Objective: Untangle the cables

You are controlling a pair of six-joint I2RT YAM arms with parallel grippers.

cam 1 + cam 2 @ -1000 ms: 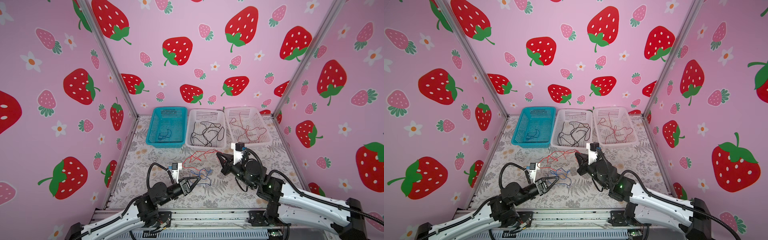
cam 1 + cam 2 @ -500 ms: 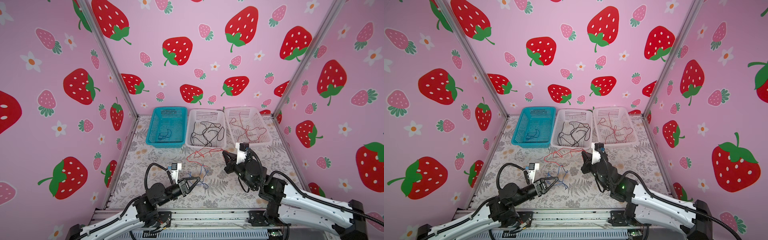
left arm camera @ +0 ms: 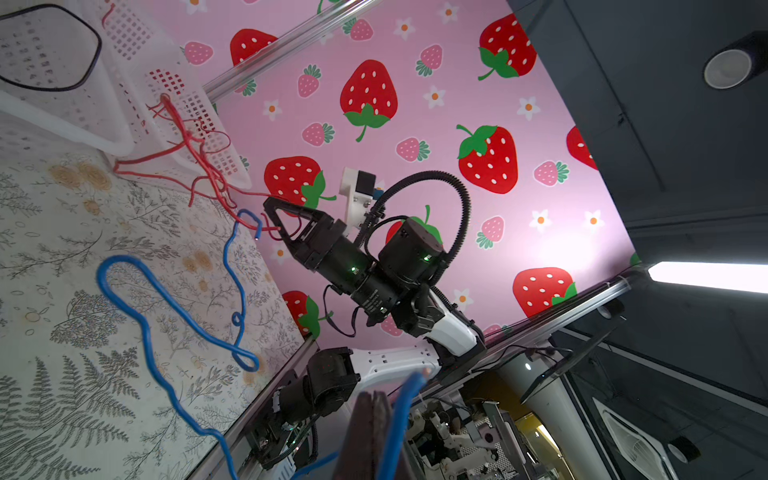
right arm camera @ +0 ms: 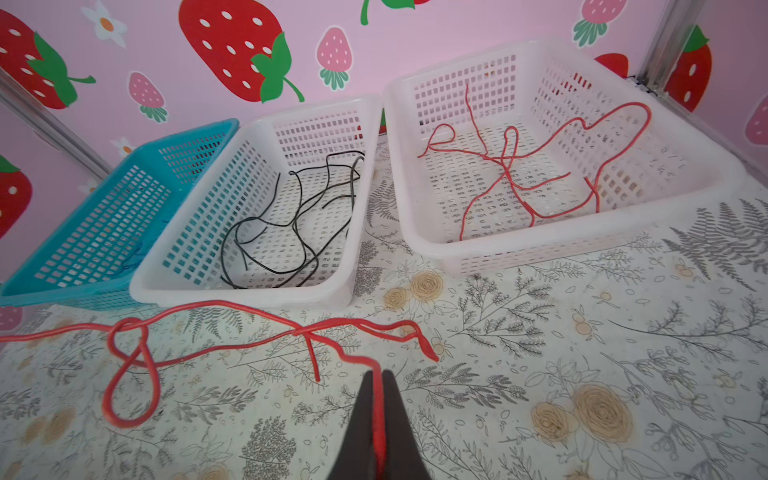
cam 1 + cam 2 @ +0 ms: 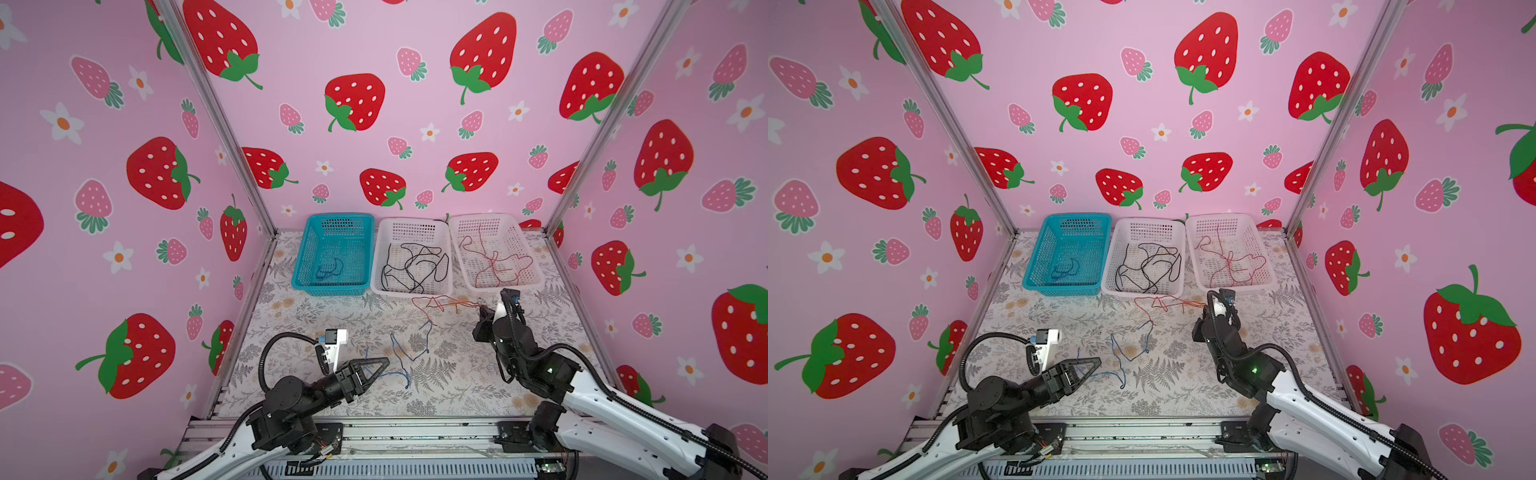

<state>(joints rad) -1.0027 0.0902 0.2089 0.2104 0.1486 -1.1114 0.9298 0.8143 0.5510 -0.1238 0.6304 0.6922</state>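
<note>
Two cables lie on the floral mat. A blue cable (image 5: pixel 409 358) (image 5: pixel 1121 359) snakes from my left gripper (image 5: pixel 386 362) (image 5: pixel 1099 360), which is shut on it near one end; in the left wrist view that end pokes out beside the gripper (image 3: pixel 376 401). A red cable (image 5: pixel 440 301) (image 5: pixel 1163 302) is strung in front of the white baskets, and my right gripper (image 5: pixel 482 309) (image 4: pixel 378 386) is shut on it. The blue cable's far end (image 3: pixel 249 217) crosses the red cable (image 3: pixel 208 174).
Three baskets stand in a row at the back. The blue basket (image 5: pixel 334 287) holds blue cables, the middle white basket (image 5: pixel 411 294) black cables (image 5: pixel 415 266), and the right white basket (image 5: pixel 500 286) red cables (image 5: pixel 494 262). Pink walls close in three sides.
My right gripper has moved right with the red cable, drawing it away from the blue one. My left gripper has closed fully on the blue cable and risen a little.
</note>
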